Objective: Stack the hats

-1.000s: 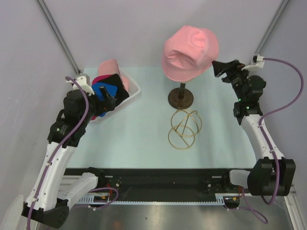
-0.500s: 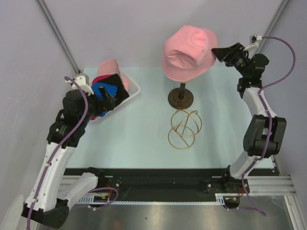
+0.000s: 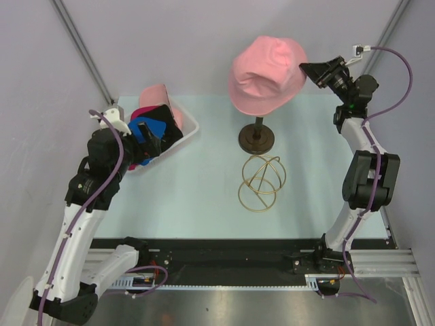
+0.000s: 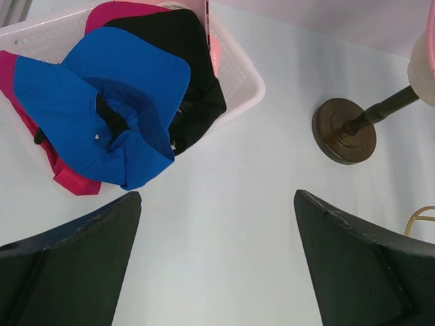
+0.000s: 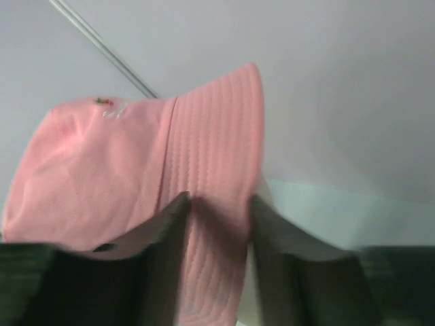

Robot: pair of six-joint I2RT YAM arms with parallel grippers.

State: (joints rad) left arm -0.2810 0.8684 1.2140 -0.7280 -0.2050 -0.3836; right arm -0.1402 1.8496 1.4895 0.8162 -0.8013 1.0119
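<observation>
Right gripper (image 5: 216,205) astride one bucket hat (image 3: 266,73) (salmon-pink)

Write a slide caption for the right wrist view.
Right fingers straddle the brim of the pink bucket hat.

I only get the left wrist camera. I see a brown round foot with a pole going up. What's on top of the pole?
Observer: A salmon-pink bucket hat sits on top of that stand.
Operator: Is the other arm anywhere near it?
Observer: Yes. The right gripper has its jaws either side of the hat's brim; I can't tell whether they pinch it.
Operator: What's the gold bit at my picture's edge?
Observer: A gold wire ornament of crossed hoops, lying in front of the stand's foot.
</observation>
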